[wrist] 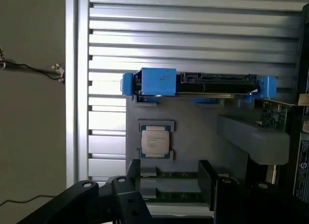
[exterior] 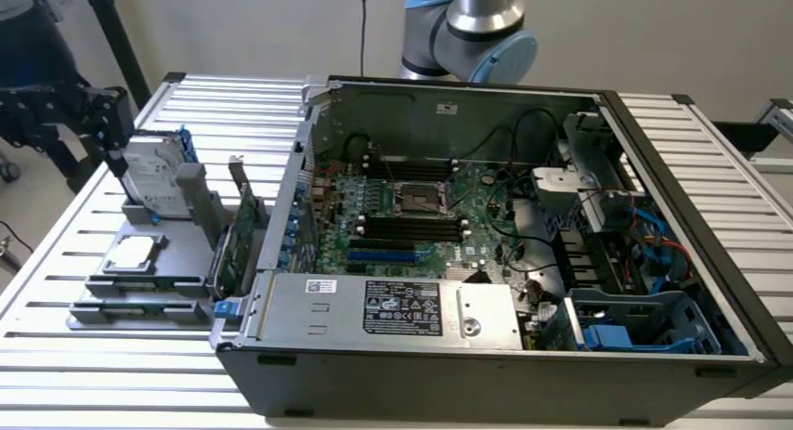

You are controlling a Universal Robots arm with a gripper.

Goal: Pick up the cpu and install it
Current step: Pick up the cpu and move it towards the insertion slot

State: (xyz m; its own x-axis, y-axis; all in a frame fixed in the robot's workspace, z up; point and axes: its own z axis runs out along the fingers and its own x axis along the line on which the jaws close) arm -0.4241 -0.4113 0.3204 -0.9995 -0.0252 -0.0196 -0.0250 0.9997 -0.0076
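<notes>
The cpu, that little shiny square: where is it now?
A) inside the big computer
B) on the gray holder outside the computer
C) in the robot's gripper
B: the cpu lies flat on the gray holder, beside the open computer case, with nothing gripping it.

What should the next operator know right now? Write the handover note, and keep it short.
Gripper: open, holding nothing, poised above the grey parts holder, apart from the cpu.
Cpu: lying flat in its recess on the holder, on the exterior view's left of the computer case.
Socket on the motherboard: looks empty.
Done: nothing yet.
Left: both the pickup and the install.
</notes>
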